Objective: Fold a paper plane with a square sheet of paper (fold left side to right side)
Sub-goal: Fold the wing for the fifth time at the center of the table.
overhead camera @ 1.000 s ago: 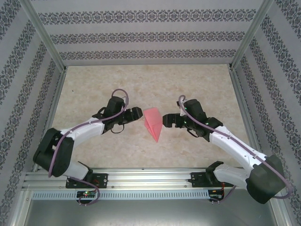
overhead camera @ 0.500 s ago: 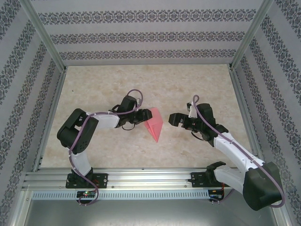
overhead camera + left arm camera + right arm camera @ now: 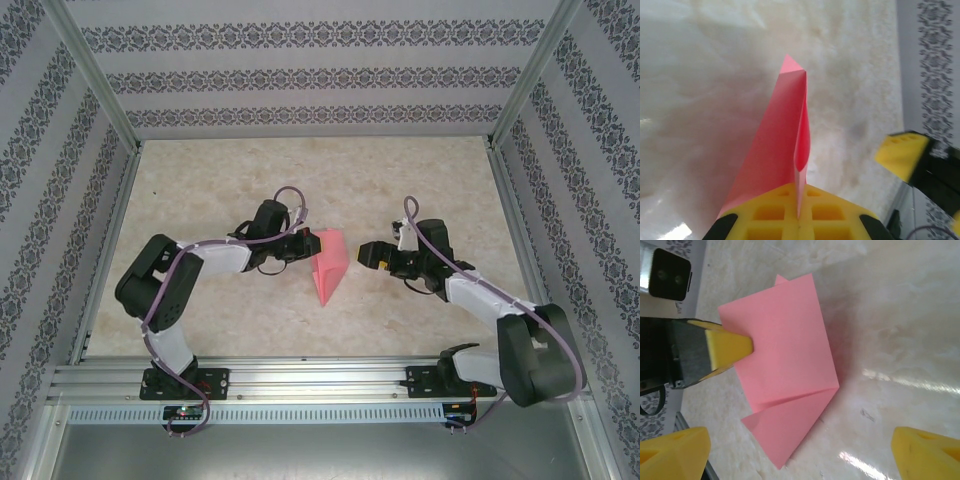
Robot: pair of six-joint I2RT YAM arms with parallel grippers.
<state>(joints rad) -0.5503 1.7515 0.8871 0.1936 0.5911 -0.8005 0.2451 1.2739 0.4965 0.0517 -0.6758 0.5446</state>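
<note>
Two grippers on one sheet. Left gripper (image 3: 304, 246) is pinched shut on the left edge of the square sheet of paper (image 3: 328, 266). The sheet is already creased to a pointed shape, tip toward the arm bases. The pinched flap stands up off the table (image 3: 230, 180), presumably so it can swing over to the sheet's right side. Right gripper (image 3: 368, 255) hangs just right of the sheet, jaws wide, holding nothing. Likely placed to take over the flap.

The top camera looked down on the whole table (image 3: 220, 170) (from afar); both wrist cameras sat close, facing the shared paper (image 3: 328, 265) from opposite sides
</note>
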